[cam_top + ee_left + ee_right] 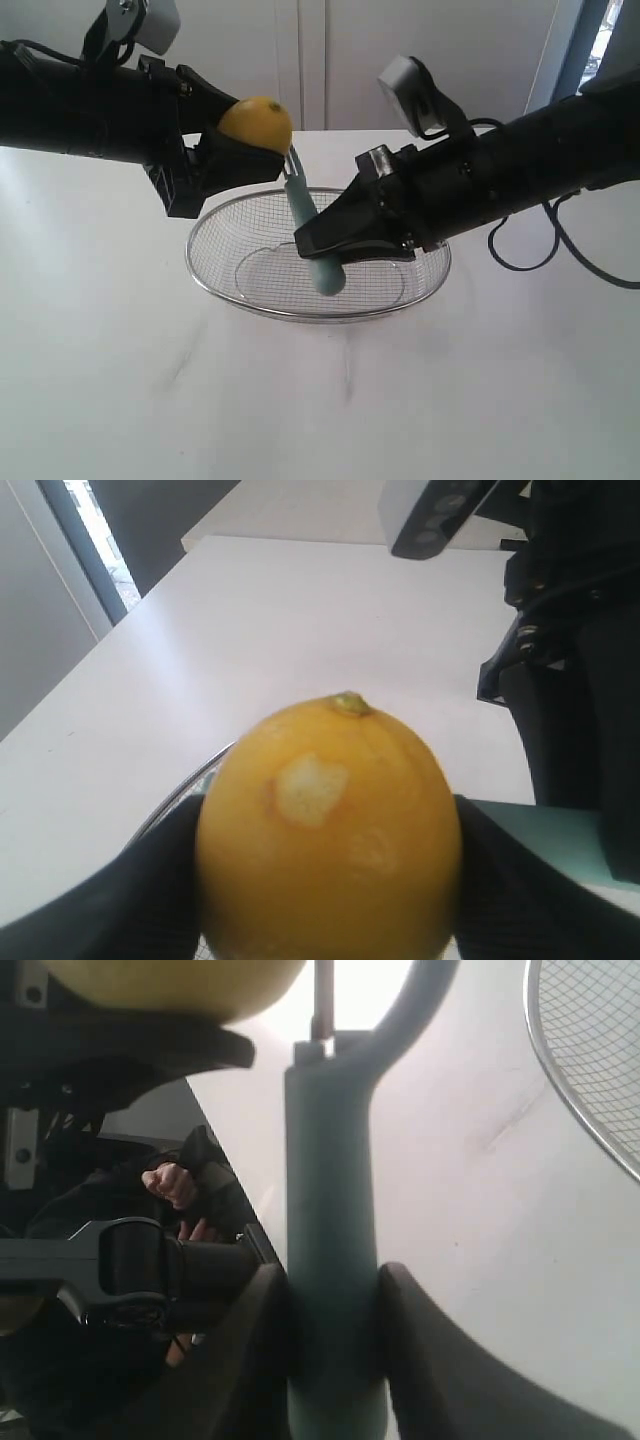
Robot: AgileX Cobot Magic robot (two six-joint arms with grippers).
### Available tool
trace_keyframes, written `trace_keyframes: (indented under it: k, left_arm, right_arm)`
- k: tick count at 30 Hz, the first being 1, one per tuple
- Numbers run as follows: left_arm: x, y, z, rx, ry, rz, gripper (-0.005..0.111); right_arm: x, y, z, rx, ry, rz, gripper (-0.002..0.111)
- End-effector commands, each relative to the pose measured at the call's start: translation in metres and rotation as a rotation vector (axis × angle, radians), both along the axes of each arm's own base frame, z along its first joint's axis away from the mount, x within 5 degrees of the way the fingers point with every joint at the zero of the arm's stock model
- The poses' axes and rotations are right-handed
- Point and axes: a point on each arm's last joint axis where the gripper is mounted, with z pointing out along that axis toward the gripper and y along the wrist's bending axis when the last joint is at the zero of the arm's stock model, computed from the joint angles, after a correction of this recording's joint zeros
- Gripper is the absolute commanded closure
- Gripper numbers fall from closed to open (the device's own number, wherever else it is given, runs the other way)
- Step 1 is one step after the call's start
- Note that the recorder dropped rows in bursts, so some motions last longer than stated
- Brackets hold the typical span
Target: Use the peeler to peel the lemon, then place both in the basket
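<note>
As left end effector (238,152) holds lemon (257,122), right end effector (318,246) grips peeler (301,206), blade half-hidden.

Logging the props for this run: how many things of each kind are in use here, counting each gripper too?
lemon: 1
peeler: 1
basket: 1
gripper: 2 (left gripper, right gripper)
Total: 5

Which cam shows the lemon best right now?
Left wrist view: the lemon fills the frame, with its tip nub and one pale scraped patch clear. Exterior shows it small and side-on. Right wrist catches only a blurred yellow edge.
</note>
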Motion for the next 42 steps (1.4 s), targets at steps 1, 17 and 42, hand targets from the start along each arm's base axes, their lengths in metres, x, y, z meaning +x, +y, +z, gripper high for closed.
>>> trace_keyframes:
  k: [1, 17, 42]
  left_arm:
    - [-0.004, -0.002, 0.008, -0.043, 0.002, -0.01, 0.107]
    - [-0.005, -0.003, 0.008, -0.045, 0.006, -0.013, 0.107]
    - [-0.005, -0.003, 0.008, -0.046, 0.007, -0.017, 0.107]
  right_arm:
    - [-0.003, -0.001, 0.006, 0.023, -0.022, -0.002, 0.108]
    - [-0.008, -0.008, 0.025, 0.015, -0.109, -0.045, 0.108]
    - [-0.002, -0.015, 0.02, -0.012, -0.106, -0.083, 0.108]
